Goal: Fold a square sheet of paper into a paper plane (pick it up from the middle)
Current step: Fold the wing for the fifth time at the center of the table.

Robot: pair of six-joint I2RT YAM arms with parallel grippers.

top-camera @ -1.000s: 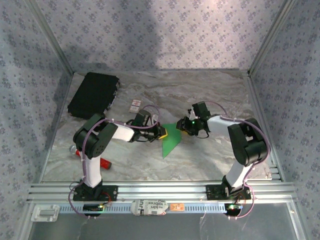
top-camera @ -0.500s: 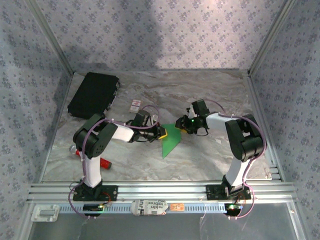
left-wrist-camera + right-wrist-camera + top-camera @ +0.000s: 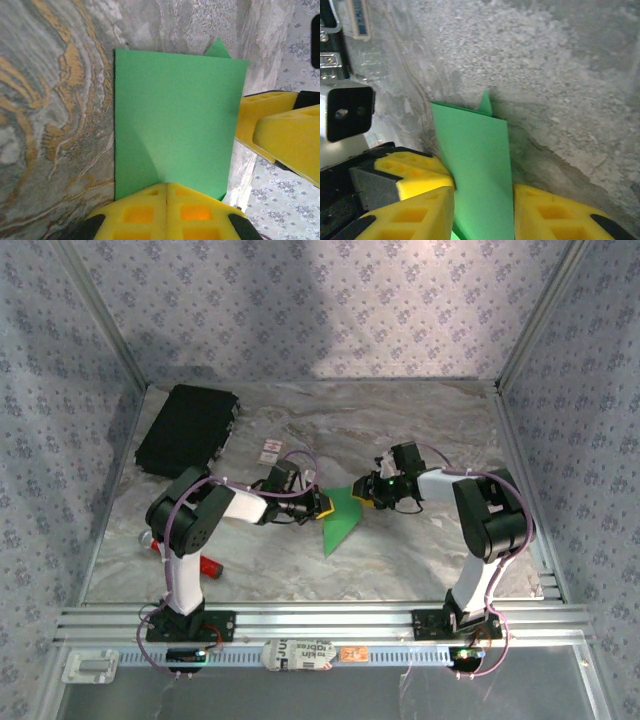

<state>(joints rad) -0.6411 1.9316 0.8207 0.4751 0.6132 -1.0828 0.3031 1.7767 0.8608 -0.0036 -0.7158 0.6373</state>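
Presently, mid-fold. The square sheet of paper (image 3: 175,120), bright green, lies near the middle of the table (image 3: 420,430), between the two arms. It is already doubled. In the left wrist view it reads as a flat rectangle, with a small green corner of an under layer peeping past its far edge, so the layers are judged not quite aligned. A pointed nose is formed already, toward the front. The task is judged to be past the nose folds, with the wing folds to come.

Left tool (image 3: 166,192): yellow fingers closed together on the near edge of the sheet, holding it.

Right tool (image 3: 482,189): fingers narrowly parted, with a strip of the sheet running between them and one finger at each side. No pinch is evident.

In the top view the two tools face each other across the sheet, the left tool at its left edge and the right tool at its upper right corner.

Next move, as a judgement: the right tool should close on its edge, or bear down along the fold, while the left tool anchors. The stray corner wants aligning before the next crease is set. Thin paper is likely to buckle if the tools draw apart.

Well apart, to the left: black case (image 3: 187,428), white card (image 3: 270,450), red bar (image 3: 208,566).
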